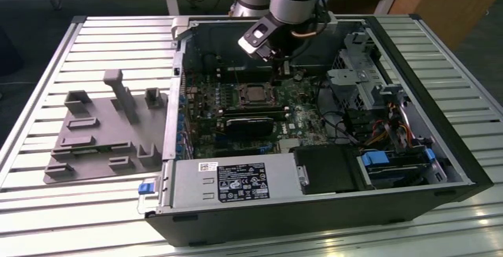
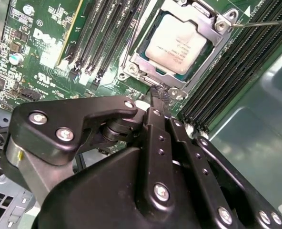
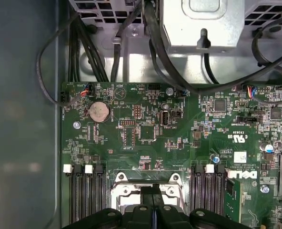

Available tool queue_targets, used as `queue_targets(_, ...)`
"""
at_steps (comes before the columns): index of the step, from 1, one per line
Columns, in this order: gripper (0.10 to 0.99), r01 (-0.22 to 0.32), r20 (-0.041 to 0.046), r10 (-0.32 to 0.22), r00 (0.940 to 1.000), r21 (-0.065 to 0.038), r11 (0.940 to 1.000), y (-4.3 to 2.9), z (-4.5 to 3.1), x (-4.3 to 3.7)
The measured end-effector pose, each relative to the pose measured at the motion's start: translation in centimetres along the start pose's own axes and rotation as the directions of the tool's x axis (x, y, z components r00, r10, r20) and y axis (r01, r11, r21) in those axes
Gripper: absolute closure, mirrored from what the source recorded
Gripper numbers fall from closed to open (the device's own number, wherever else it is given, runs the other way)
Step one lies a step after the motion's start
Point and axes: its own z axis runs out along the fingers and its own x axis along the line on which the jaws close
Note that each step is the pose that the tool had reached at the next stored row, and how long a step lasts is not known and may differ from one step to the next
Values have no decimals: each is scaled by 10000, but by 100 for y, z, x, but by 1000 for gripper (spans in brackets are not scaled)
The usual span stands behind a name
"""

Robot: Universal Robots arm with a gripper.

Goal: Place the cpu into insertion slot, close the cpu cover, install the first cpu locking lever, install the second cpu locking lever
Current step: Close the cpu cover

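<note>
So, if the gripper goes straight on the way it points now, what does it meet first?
Probably the cpu cover, at its edge nearest the gripper, in the second wrist view; depth is unclear.

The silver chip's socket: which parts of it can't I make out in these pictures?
First wrist view: the pincer covers the middle of the cpu cover; the picture's edge cuts off the rest.
Second wrist view: the thin lever runs off the picture's edge, so its latching cannot be told; the pincer hides part of the cover's near rim.
Exterior view: the cpu is too small to show detail.
</note>
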Motion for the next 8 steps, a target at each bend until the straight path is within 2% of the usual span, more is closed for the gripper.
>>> queue_targets(5,980,9,-6,-9,10000,-415,9991,-100,26,-1)
queue_targets(8,980,11,-6,-12,10000,-508,9987,-200,41,-3)
